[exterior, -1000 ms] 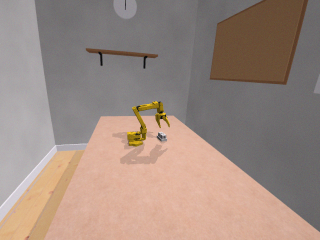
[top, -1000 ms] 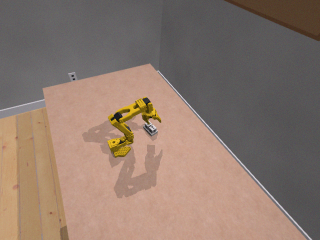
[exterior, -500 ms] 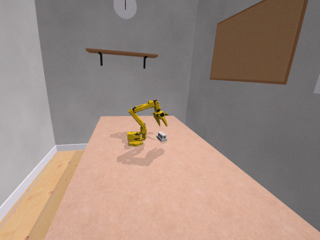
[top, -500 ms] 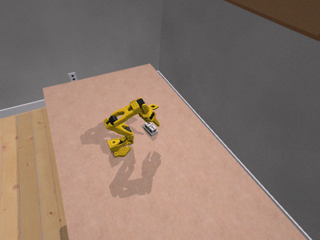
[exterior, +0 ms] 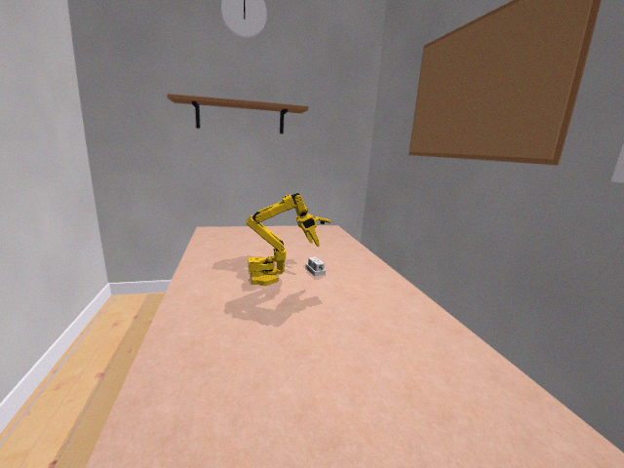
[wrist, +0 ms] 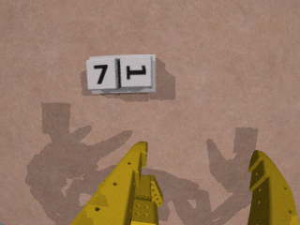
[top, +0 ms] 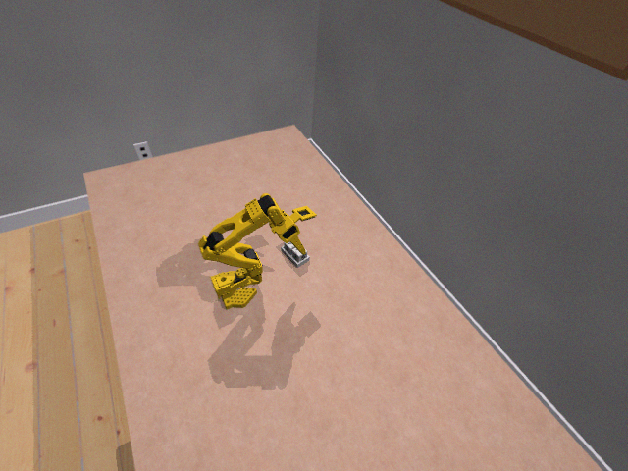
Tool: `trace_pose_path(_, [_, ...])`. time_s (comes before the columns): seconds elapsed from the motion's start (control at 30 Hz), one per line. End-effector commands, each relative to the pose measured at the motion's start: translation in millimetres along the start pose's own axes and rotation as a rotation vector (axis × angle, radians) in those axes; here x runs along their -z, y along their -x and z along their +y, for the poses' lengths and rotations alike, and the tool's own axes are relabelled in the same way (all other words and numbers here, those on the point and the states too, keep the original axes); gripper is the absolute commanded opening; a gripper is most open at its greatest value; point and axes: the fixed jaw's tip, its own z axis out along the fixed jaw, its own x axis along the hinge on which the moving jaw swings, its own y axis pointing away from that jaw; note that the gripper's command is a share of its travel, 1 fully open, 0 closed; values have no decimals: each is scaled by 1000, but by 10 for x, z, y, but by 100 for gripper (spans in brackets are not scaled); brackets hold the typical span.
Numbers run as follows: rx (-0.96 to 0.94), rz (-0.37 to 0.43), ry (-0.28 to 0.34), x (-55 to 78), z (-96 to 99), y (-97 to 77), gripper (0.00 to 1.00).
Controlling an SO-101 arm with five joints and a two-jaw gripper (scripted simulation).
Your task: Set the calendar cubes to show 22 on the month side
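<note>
The small grey tray holds two white cubes side by side. In the wrist view the left cube shows a 7 on top and the right cube shows a 1 lying on its side. The tray also shows in the top view and in the exterior view, flat on the table. My gripper hangs well above the tray, open and empty, with both yellow fingers apart from the cubes. It also shows in the exterior view. The tray's side with the month's name is too small to read.
The arm's base stands on the table just left of the tray. The table's right edge runs along the grey wall. A wooden floor lies below on the left.
</note>
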Motion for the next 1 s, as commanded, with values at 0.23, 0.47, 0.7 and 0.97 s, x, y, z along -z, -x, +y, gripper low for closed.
trace_pose_path(0.23, [-129, -46, -12, 50, -23, 6, 36])
trace_pose_path(0.47, [-142, -50, -13, 53, -25, 6, 36])
trace_pose_path(0.7, [-142, -50, -13, 53, -25, 6, 36])
trace_pose_path(0.97, [-142, -50, -13, 53, -25, 6, 36])
